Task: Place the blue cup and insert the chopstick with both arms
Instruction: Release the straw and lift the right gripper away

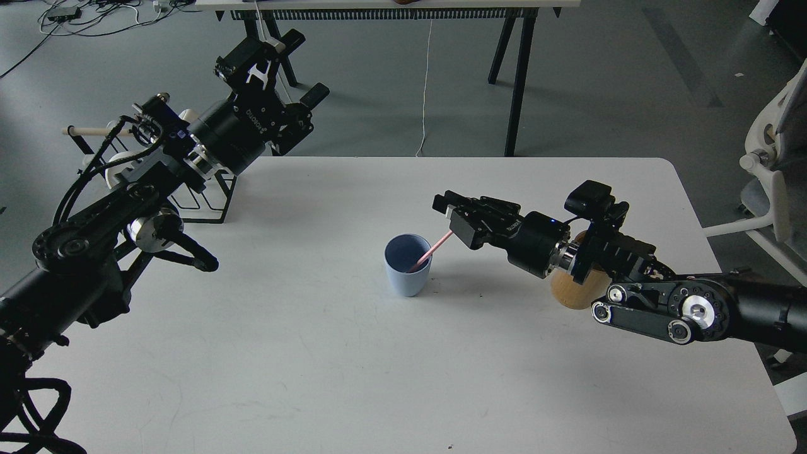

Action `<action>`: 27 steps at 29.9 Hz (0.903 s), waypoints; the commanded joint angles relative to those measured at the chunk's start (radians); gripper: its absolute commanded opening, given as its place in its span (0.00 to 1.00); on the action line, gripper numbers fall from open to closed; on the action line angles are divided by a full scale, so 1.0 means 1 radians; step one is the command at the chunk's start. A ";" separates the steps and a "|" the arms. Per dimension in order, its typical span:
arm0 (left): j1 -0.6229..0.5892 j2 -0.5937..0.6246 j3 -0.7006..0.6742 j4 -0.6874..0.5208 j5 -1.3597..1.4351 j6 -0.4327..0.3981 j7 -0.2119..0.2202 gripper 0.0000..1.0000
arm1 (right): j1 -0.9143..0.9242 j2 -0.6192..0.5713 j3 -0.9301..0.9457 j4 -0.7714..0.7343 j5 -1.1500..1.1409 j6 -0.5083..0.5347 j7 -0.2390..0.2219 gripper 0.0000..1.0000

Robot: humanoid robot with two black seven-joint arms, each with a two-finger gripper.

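The small light-blue tapered cup [408,265] stands upright mid-desk on our white desk [315,353]. Our right gripper [449,213] pinches the thin pale-pink chopstick [432,249], whose lower end is inside the cup. Our left gripper [261,60], raised beyond the desk's far-left corner, has fingers spread, empty.

A blue cup [408,272] is seen upright mid-table on the white table [302,353]; a bamboo holder [570,291] stands toward the right edge
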 commanded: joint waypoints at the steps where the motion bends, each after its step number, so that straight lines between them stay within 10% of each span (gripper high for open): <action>1: 0.000 0.000 0.000 0.001 0.000 0.000 0.000 0.92 | 0.001 0.003 0.003 0.004 0.005 0.000 0.000 0.66; 4: 0.000 0.000 0.000 0.006 0.000 0.000 0.000 0.92 | 0.006 -0.005 0.027 0.030 0.014 0.000 0.000 0.95; 22: 0.037 0.029 -0.008 0.032 -0.003 0.000 0.000 0.92 | -0.178 -0.180 0.674 0.259 0.680 0.002 0.000 0.96; 27: 0.040 0.053 -0.011 0.032 -0.029 0.000 0.000 0.92 | -0.325 -0.204 0.870 0.250 0.699 0.374 0.000 0.96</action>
